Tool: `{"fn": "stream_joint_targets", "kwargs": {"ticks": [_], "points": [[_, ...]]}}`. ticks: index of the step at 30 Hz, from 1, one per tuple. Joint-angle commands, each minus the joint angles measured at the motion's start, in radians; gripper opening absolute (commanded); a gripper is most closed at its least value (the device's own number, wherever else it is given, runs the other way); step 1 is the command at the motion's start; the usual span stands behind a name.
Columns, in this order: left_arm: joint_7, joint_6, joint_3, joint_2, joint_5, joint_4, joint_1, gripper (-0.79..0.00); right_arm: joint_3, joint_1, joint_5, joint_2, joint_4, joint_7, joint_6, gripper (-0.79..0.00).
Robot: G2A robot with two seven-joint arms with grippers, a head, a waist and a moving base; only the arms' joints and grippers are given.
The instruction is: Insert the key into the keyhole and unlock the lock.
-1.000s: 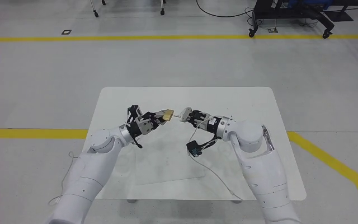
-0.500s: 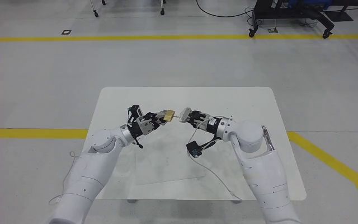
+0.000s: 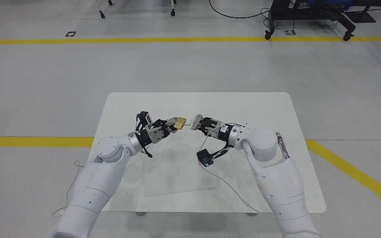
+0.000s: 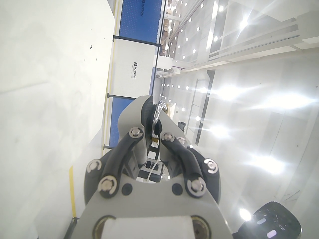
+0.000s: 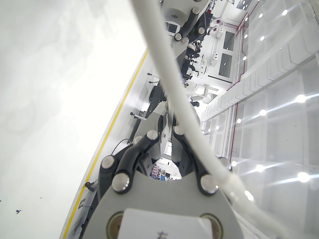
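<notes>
Table [image 3: 256, 107] lies below the work, which hangs in the air over its middle. Left gripper [image 3: 170, 125] clamps the brass lock [image 3: 179, 123] by its shackle [image 4: 159, 108]; right gripper [image 3: 197, 122] pinches the key [image 3: 189, 124], tip at the lock's face. Held by the shackle alone, the lock may swivel under a push, sending the key skidding off the keyhole or twisting it in the grip.

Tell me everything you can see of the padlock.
The padlock is small, with a brass-coloured block body and a silvery curved shackle. It hangs above the white table in the left claw, which is shut on it, the shackle showing between the fingers. Its body points toward the right claw. The key in that claw reaches its end face; whether it has entered cannot be told.
</notes>
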State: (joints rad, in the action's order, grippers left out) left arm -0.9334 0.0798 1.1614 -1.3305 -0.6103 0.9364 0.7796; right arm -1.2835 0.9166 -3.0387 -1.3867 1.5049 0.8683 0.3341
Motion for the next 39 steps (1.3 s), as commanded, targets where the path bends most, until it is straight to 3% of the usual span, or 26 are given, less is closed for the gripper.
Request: {"fn": "stream_joint_targets", "kwargs": {"ticks": [1,10,18,39], "points": [[0.007,0.007,0.000,0.000,0.006,0.002,0.002,-0.785,0.002,0.000,0.003,0.000,0.001,-0.005,0.003,-0.785],[0.046,0.022,0.002,0.002,0.037,0.023,0.012,-0.785,0.021,0.008,0.028,-0.004,0.018,-0.065,0.019,-0.785],[0.057,-0.022,0.011,0.003,0.009,0.036,0.021,-0.785,0.042,0.014,0.044,-0.008,0.031,-0.102,0.030,-0.785],[0.068,-0.045,0.017,0.007,0.021,0.079,0.042,-0.785,0.061,0.005,0.035,-0.016,0.024,-0.111,0.033,-0.785]]}}
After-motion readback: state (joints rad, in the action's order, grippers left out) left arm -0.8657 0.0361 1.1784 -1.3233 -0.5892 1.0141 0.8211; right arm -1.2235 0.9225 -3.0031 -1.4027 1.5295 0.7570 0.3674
